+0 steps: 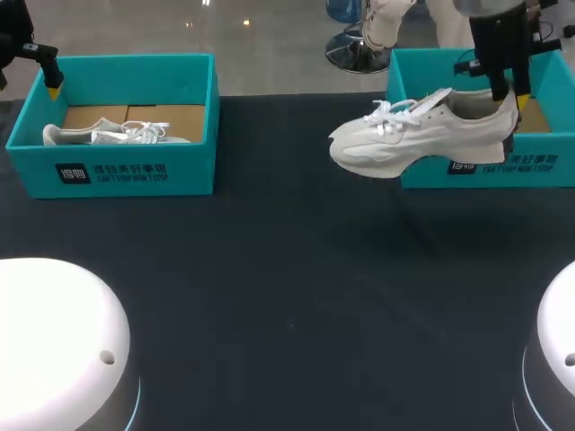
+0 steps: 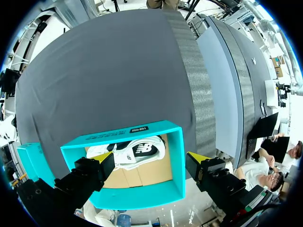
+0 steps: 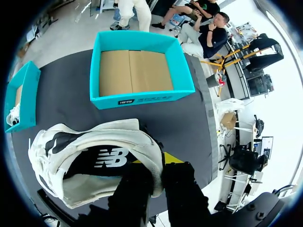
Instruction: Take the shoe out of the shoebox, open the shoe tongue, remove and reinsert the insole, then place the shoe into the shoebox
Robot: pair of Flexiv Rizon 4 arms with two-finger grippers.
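**Head view.** Item: shoe [image 1: 422,135], white, held clear of the surface [image 1: 287,296] near its far right corner, just in front of the right shoebox [image 1: 539,166]. Your right end effector [image 1: 509,101] pinched the heel collar from above. The shoe's long axis ran along the far edge, toe toward the middle. Your left end effector [image 1: 52,83] hung over the left shoebox [image 1: 126,171] at the far left corner, well apart from the shoe.

**Left wrist view.** Left end effector [image 2: 149,161]: fingers spread, gripping nothing. Beneath it, the left shoebox [image 2: 137,128] held a second shoe [image 2: 132,151].

**Right wrist view.** Right end effector [image 3: 158,175]: clamped on the heel collar, apparently one finger inside and one outside. The shoe [image 3: 94,161] stretched away from it, and the right shoebox [image 3: 142,99] beyond showed only its cardboard floor. Judgement: your right arm was the nearer one, so setting the shoe down fell to it.
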